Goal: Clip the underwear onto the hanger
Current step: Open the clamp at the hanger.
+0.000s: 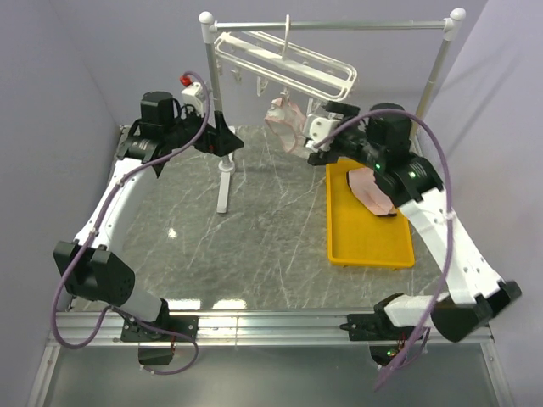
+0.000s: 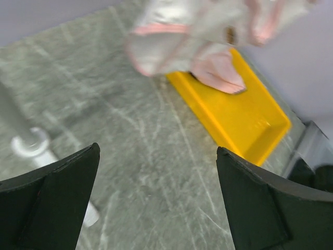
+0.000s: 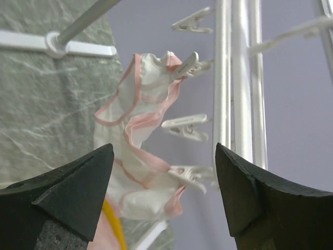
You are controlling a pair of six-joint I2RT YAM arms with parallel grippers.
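A white plastic hanger (image 1: 284, 64) hangs by its hook from the grey rail. Pale pink underwear (image 1: 284, 121) dangles from two of its clips; in the right wrist view it (image 3: 138, 151) is held by an upper clip (image 3: 190, 65) and a lower clip (image 3: 188, 174), with a free clip between them. More pink underwear (image 1: 372, 191) lies in the yellow tray (image 1: 366, 242). My right gripper (image 1: 316, 127) is open and empty just right of the hanging piece. My left gripper (image 1: 222, 140) is open and empty, left of it beside the stand's pole.
The grey rail stand (image 1: 331, 25) with white ball ends spans the back; its left pole and white foot (image 1: 223, 191) stand on the marble table. The yellow tray also shows in the left wrist view (image 2: 237, 112). Purple walls close in behind.
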